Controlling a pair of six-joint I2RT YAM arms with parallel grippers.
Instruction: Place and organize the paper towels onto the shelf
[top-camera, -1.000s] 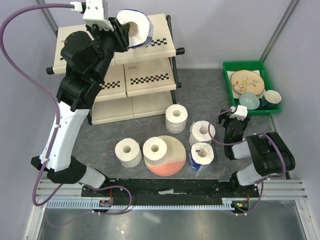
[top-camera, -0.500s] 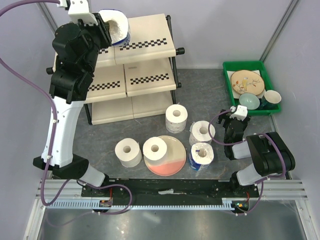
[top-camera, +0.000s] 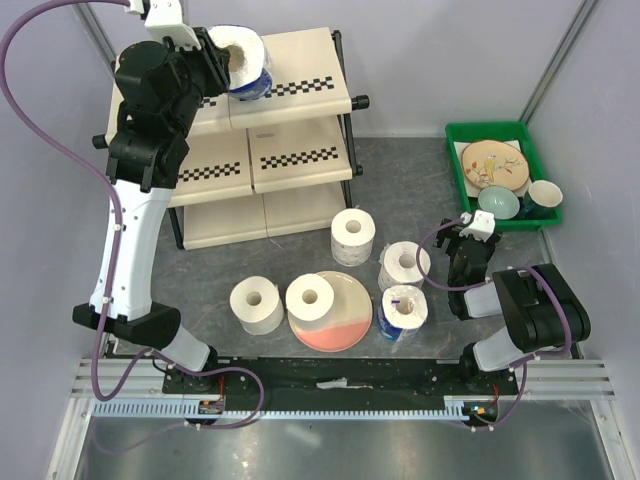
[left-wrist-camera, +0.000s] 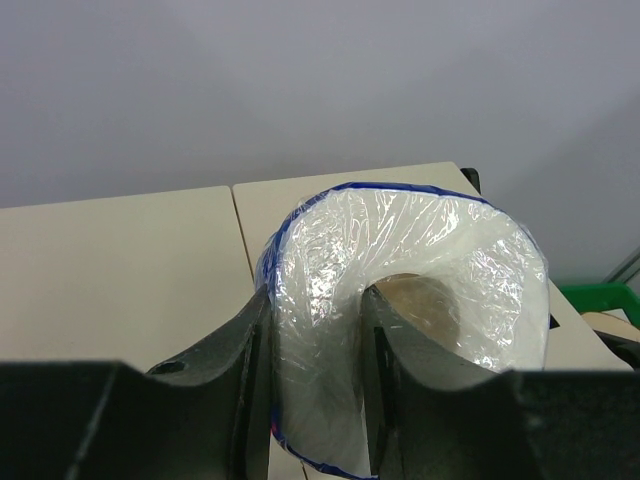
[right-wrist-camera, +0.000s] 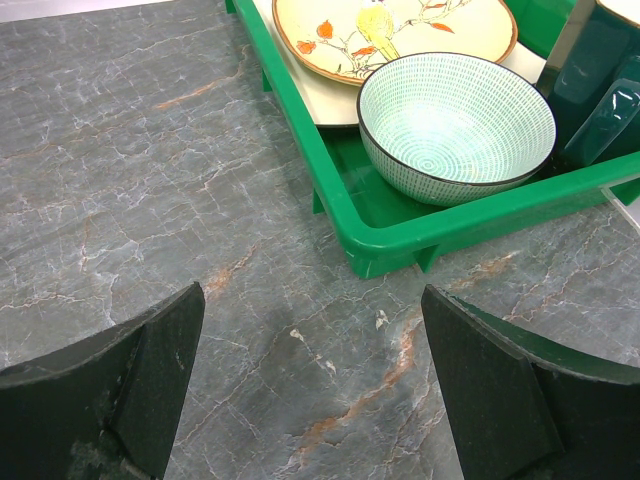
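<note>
Grey marbled tabletop (top-camera: 400, 190). Three-tier cream, checker-edged shelf (top-camera: 300, 70) at far-left corner, one roll seated. Left gripper (left-wrist-camera: 315, 340) clamped on blue-wrapped white paper roll (top-camera: 247, 58), one finger through its core, on top tier. Five white rolls (top-camera: 352, 235) await near-centre. Right gripper (right-wrist-camera: 315, 375) apart, empty.

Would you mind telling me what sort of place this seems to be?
Likely a robot test cell: left arm and right arm bolted to a metal rail, bare grey walls around the table, and staged props, the shelf and green tray.
</note>
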